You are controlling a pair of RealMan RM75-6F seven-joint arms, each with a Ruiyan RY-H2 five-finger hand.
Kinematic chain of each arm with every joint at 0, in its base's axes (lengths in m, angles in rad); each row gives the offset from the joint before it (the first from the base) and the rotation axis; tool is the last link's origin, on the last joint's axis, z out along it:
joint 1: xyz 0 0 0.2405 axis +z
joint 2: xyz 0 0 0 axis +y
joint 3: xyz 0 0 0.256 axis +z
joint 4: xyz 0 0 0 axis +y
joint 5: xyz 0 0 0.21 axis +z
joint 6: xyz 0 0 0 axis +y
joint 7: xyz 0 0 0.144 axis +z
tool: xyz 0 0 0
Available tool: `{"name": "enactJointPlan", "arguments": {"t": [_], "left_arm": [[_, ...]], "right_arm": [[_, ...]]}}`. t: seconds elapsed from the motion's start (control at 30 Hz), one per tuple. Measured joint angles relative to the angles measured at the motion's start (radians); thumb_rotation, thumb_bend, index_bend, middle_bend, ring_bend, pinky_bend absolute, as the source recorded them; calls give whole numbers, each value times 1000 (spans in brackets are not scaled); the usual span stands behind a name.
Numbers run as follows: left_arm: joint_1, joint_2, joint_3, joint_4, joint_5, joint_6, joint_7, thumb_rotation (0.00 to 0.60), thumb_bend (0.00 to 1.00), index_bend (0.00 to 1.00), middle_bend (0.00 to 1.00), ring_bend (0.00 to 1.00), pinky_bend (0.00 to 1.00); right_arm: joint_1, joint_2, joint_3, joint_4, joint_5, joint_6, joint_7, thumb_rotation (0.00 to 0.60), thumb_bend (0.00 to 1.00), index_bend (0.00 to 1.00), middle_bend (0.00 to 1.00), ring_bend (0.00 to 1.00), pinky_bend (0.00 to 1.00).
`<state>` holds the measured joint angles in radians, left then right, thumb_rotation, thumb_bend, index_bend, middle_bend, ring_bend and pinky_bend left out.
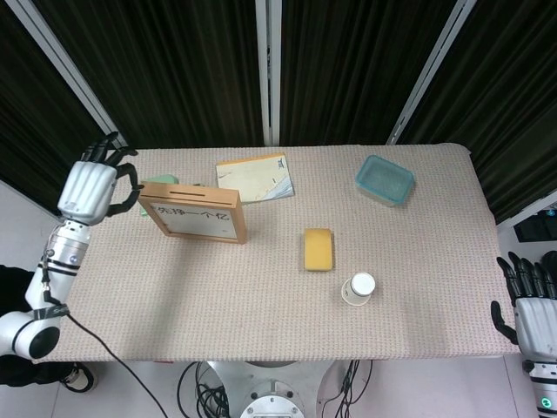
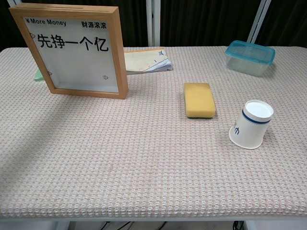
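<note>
The left hand [image 1: 90,187] hangs over the far-left corner of the table [image 1: 261,313], fingers spread and lightly curled with nothing in them, and the wooden frame [image 1: 191,212] stands just beside it, at about 4 o'clock from the hand in the head view. The fingertips look close to the frame's left end, but I cannot tell whether they touch it. The frame stands upright on its lower edge, its long axis running from 10 o'clock to 4 o'clock across the table, printed face turned toward the robot (the chest view shows that face [image 2: 74,52] squarely, but neither hand). A sliver of something pale green peeks out behind its left end.

The right hand [image 1: 533,306] is well apart from all this, off the near-right corner of the table, fingers apart and pointing up, holding nothing. So the left hand is by far the nearer to the frame; from the frame, the right hand lies at roughly 4 o'clock, beyond the yellow sponge [image 1: 318,249] and the upside-down paper cup [image 1: 358,289]
</note>
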<state>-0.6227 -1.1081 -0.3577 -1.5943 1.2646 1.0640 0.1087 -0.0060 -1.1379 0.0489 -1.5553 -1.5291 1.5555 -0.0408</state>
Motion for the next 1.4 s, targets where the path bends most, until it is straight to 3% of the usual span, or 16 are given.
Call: {"name": "enactJointPlan", "arguments": {"t": [0.23,0.53,1.4], "left_arm": [[-113,8,-6,-43,-78,-140,71,600,392,606,222,3,100],[-188,13,12,-55,-180,-228,119,600,392,603,222,3,100],[-261,5,84,-24,-292,-229,207,600,392,610,226,3,89]], "right_arm": [[-2,0,1,3,5,2,4,600,451,0,0,0,0],[0,-6,3,23,12,-7,23,600,451,0,0,0,0],[2,-6,4,35,15,-12,44,600,451,0,0,0,0]]}}
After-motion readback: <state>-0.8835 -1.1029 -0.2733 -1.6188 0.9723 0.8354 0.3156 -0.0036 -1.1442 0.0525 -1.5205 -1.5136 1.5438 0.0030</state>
